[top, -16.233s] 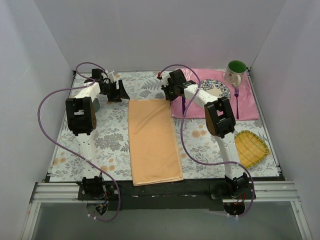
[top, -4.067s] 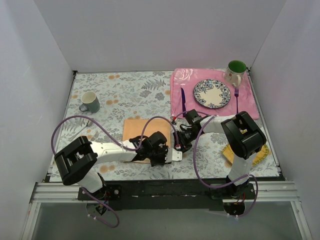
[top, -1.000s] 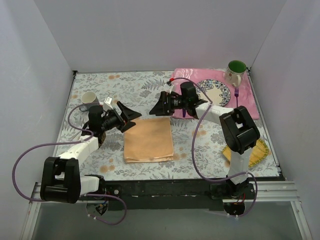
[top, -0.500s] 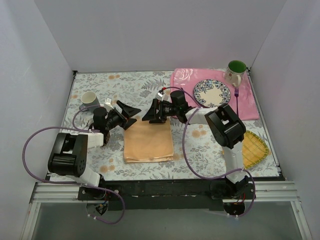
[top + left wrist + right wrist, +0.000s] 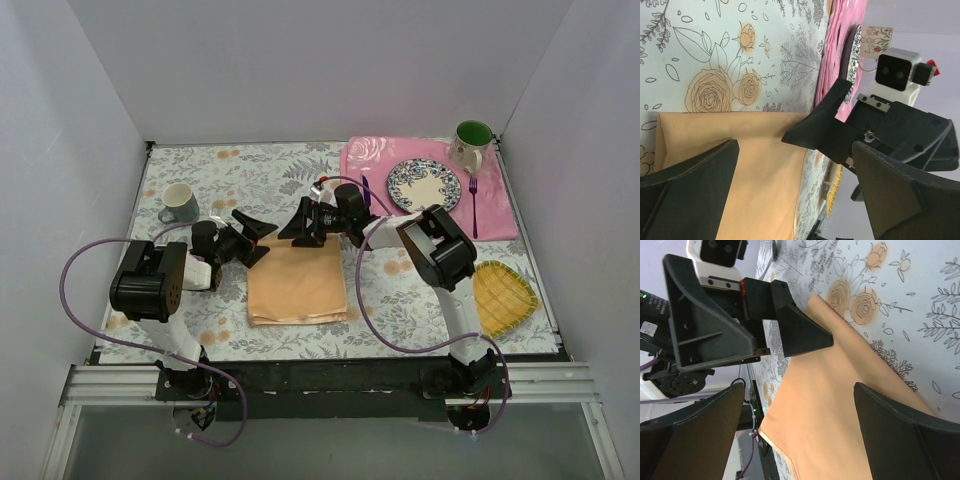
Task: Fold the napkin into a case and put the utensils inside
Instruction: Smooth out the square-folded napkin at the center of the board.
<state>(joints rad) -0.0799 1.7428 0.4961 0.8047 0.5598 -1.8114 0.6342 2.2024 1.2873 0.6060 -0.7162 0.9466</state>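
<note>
A grey mug [image 5: 180,203] is seen well to the left of the napkin [image 5: 297,280], farther back on the flowered tablecloth [image 5: 230,165]. The napkin itself, a peach-orange cloth, is laid flat in a folded, nearly square shape on that tablecloth, just in front of both arms' tools. The left gripper [image 5: 262,240] is held at the napkin's far left corner, its jaws spread wide and nothing caught between them. In the left wrist view the cloth is seen lying beneath and between its two dark fingers [image 5: 690,172]. The right gripper [image 5: 297,228] is held over the napkin's far edge, pointed towards the left one and close to it. It is likewise released, and nothing is grasped. Whether either tool touches the cloth cannot be told.

To the right of the napkin and farther back, a pink floral placemat [image 5: 495,220] is spread. A dark purple knife [image 5: 366,190] is seen at the placemat's side nearest the napkin, largely hidden by the right arm. Farther from the napkin, a patterned plate [image 5: 425,186] is set, then a purple fork [image 5: 473,205], then a mug with a green inside [image 5: 471,142]. A yellow woven mat [image 5: 503,297] is placed well to the right of the napkin, nearer the front.
</note>
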